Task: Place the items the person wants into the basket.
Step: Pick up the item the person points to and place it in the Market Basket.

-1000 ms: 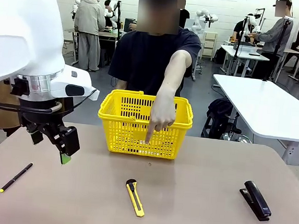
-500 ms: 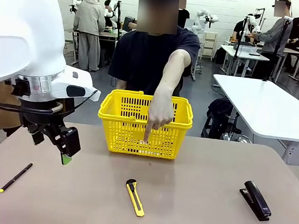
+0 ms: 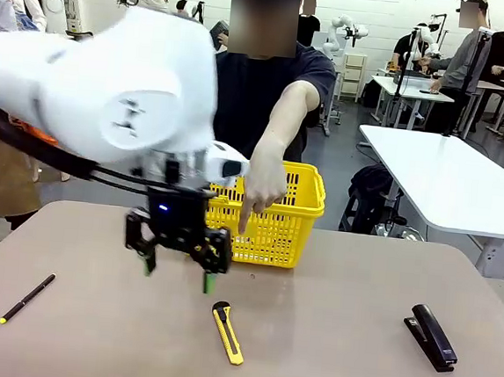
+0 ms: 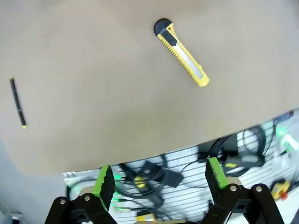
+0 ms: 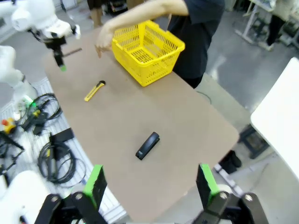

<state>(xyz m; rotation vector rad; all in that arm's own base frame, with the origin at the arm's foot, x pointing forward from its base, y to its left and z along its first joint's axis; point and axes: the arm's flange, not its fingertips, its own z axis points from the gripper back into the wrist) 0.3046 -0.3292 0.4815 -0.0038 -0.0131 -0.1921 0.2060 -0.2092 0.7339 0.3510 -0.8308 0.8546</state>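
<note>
The yellow-and-black plastic utility knife [image 3: 228, 333] is lying flat on the brown table [image 3: 342, 364], close to the middle of its near edge. Its black butt end is pointing toward the yellow plastic lattice-sided shopping basket [image 3: 283, 231], which is standing at the middle of the far edge. The knife is lying apart from the basket.

The person in the dark navy T-shirt is reaching over the basket, and the person's hand [image 3: 263, 189] is pointing one finger down at the table in front of it. I am reading this as a choice of the knife. The thin black pen with a yellow tip [image 3: 27, 298] near the left edge and the black stapler [image 3: 433, 337] near the right edge are lying well away from that finger.

The left gripper [image 3: 179, 275] is hovering high above the near side of the table, left of the knife, its green-padded fingers spread wide with nothing between them. The right gripper [image 5: 149, 179] is hanging well clear of the table, likewise spread and carrying nothing.

The knife is looking light, stiff and narrow, with a smooth shell that may be slippery. It is sitting so low that the pads will probably be needing to reach almost to the tabletop. The safest hold is looking like one across its narrow width at mid-body, with the wrist turned so the fingers are straddling its slanted long axis. Whether any blade is showing at the yellow tip is too small to tell.
</note>
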